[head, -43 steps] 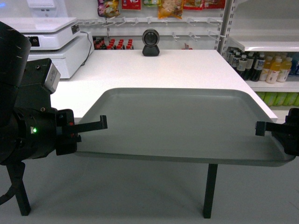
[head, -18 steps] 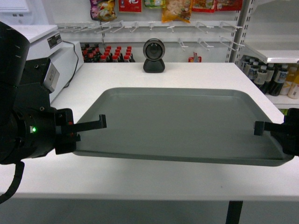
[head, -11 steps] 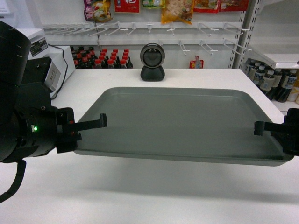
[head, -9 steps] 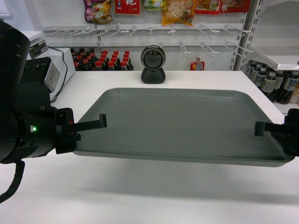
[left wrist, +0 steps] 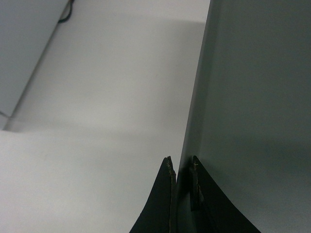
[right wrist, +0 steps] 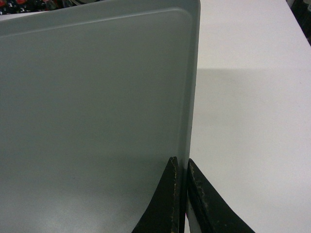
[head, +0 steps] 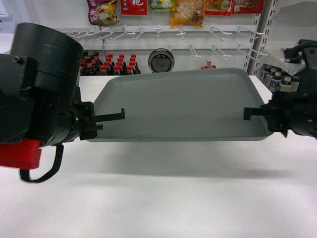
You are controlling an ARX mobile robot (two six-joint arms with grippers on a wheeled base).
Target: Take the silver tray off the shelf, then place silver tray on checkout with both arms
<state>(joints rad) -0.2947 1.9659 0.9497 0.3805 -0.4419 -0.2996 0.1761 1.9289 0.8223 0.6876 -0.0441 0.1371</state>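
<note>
The silver tray (head: 181, 104) hangs level above the white checkout (head: 163, 198), casting a shadow on it. My left gripper (head: 119, 115) is shut on the tray's left rim, and in the left wrist view its fingertips (left wrist: 181, 165) pinch that rim of the tray (left wrist: 252, 97). My right gripper (head: 247, 113) is shut on the right rim; the right wrist view shows its fingertips (right wrist: 181, 165) clamping the edge of the tray (right wrist: 97, 97). The checkout (right wrist: 252, 97) lies below in both wrist views (left wrist: 107, 97). The shelf the tray came from is out of view.
A round black device (head: 161, 60) stands at the back of the counter, partly behind the tray. Behind it are display hooks with snack bags (head: 185, 11) and red-capped bottles (head: 111, 64). White shelving with dark bottles (head: 277, 77) stands at the right.
Both arms have pushed the tray forward over the counter, so it now overlaps the black device. The arms reach further into view, and the cash register is mostly hidden behind the left arm.
</note>
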